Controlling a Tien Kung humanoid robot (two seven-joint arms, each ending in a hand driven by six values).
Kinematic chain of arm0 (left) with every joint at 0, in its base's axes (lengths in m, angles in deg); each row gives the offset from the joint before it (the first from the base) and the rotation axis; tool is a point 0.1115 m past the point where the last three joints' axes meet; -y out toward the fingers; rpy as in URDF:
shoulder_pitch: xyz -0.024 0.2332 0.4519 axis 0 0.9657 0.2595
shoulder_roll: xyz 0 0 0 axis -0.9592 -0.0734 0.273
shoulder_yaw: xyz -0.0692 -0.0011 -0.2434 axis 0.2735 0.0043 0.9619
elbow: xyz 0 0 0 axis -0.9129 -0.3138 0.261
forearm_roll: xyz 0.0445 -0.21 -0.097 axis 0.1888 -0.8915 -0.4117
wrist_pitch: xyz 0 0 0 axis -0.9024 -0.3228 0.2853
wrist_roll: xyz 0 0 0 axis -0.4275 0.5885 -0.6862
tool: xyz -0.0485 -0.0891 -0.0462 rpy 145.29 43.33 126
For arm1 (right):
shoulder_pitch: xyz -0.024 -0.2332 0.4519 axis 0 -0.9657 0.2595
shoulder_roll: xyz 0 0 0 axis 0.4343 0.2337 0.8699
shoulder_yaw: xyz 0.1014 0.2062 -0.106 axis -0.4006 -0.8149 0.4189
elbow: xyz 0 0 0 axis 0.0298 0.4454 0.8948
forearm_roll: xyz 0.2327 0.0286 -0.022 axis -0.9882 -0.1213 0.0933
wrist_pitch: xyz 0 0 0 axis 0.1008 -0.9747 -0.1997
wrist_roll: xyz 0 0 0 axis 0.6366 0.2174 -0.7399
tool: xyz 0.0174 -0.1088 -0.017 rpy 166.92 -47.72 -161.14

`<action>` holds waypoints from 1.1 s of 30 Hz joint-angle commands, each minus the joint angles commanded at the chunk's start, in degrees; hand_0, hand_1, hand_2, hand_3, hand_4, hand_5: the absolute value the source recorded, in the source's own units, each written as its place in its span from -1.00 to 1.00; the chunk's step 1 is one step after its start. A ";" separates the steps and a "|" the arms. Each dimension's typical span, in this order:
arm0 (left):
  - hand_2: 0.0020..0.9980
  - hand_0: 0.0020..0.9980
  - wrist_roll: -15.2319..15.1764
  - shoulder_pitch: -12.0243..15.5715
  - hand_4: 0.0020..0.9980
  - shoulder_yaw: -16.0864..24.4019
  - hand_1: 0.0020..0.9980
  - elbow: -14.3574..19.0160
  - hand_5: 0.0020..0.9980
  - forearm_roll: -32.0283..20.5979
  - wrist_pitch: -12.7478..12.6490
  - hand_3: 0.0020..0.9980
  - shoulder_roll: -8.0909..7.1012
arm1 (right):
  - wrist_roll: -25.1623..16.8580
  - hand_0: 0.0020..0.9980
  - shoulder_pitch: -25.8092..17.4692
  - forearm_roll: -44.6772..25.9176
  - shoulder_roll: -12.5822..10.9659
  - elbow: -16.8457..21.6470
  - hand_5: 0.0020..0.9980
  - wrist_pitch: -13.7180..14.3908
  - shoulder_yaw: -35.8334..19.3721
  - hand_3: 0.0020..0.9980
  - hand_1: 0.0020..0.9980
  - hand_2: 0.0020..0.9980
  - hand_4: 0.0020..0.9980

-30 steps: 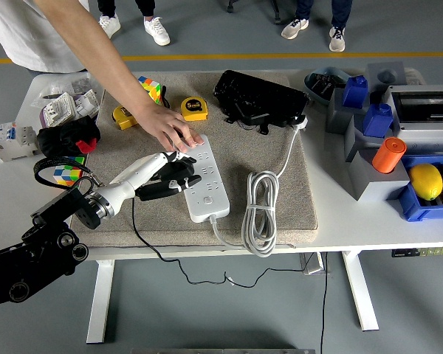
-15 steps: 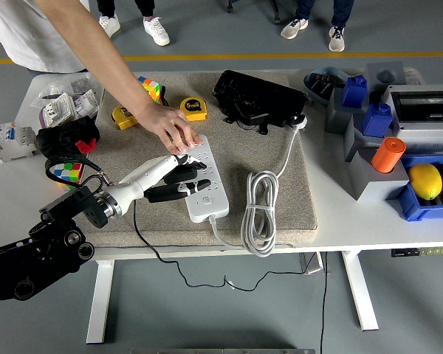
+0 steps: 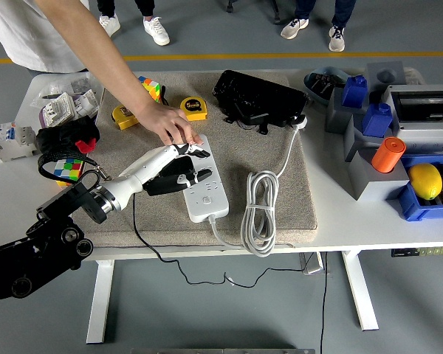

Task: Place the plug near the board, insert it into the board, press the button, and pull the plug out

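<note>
Over the white power strip (image 3: 201, 179) on the desk's (image 3: 369, 221) grey mat, the left robot hand (image 3: 179, 168) hovers with dark fingers open, right at the sockets. A person's hand (image 3: 165, 123) steadies the strip's far end. Insertion doesn't look underway.

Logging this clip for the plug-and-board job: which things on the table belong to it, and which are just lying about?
In the job:
- white power strip
- left robot hand
- person's hand, steadying the strip's far end

Lying about:
- yellow tape measures
- colour cube
- black case
- orange cylinder
- blue bins
</note>
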 joint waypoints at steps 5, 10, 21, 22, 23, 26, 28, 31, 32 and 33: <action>0.60 0.54 -0.28 1.35 0.78 1.91 0.59 2.10 0.98 -0.62 -0.40 0.57 -0.87 | 0.00 0.40 0.04 0.09 -0.17 0.04 0.10 0.02 0.27 0.16 0.41 0.37 1.00; 0.33 0.14 1.03 3.51 0.78 4.19 0.28 5.94 0.00 -0.30 -1.04 0.52 -2.10 | 0.01 0.40 -0.07 0.14 -0.31 0.04 0.10 0.02 0.43 0.16 0.41 0.37 1.00; 0.04 -0.49 12.54 5.99 0.55 9.46 -0.04 14.93 -0.77 3.53 5.41 0.37 -4.95 | 0.02 0.40 -0.24 0.35 -0.31 0.08 0.10 0.03 -0.13 0.16 0.41 0.37 1.00; -0.32 -0.75 13.26 5.93 0.25 9.70 -0.42 15.40 -1.00 3.65 6.02 0.59 -5.12 | 0.02 0.40 -0.26 0.35 -0.31 0.09 0.10 0.02 -0.19 0.16 0.41 0.37 1.00; -0.32 -0.75 14.45 5.84 0.25 10.03 -0.42 16.03 -1.00 3.71 6.97 0.59 -5.32 | 0.03 0.40 -0.27 0.34 -0.32 0.08 0.10 0.02 -0.24 0.16 0.41 0.37 1.00; -0.32 -0.75 17.52 5.62 0.25 10.64 -0.42 17.50 -1.00 3.30 9.34 0.59 -5.76 | 0.02 0.40 -0.34 0.35 -0.36 0.07 0.10 0.02 -0.40 0.16 0.41 0.37 1.00; -0.55 -0.91 19.58 5.47 0.40 10.86 -0.72 18.41 -1.00 3.01 11.01 0.80 -6.00 | 0.02 0.40 -0.37 0.35 -0.38 0.07 0.10 0.03 -0.44 0.16 0.41 0.37 1.00; -0.55 -0.91 23.07 5.24 0.40 11.06 -0.72 19.88 -1.00 2.04 14.18 0.80 -6.40 | 0.03 0.40 -0.44 0.36 -0.38 0.07 0.10 0.01 -0.51 0.16 0.41 0.37 1.00; -0.55 -0.91 24.22 5.16 0.40 11.09 -0.72 20.28 -1.00 1.89 15.28 0.80 -6.51 | 0.03 0.40 -0.46 0.36 -0.38 0.07 0.10 0.02 -0.50 0.16 0.41 0.37 1.00; -0.55 -0.91 25.24 5.04 0.40 11.08 -0.72 20.64 -1.00 1.63 16.32 0.80 -6.63 | 0.03 0.40 -0.48 0.36 -0.39 0.06 0.10 0.01 -0.50 0.16 0.41 0.37 1.00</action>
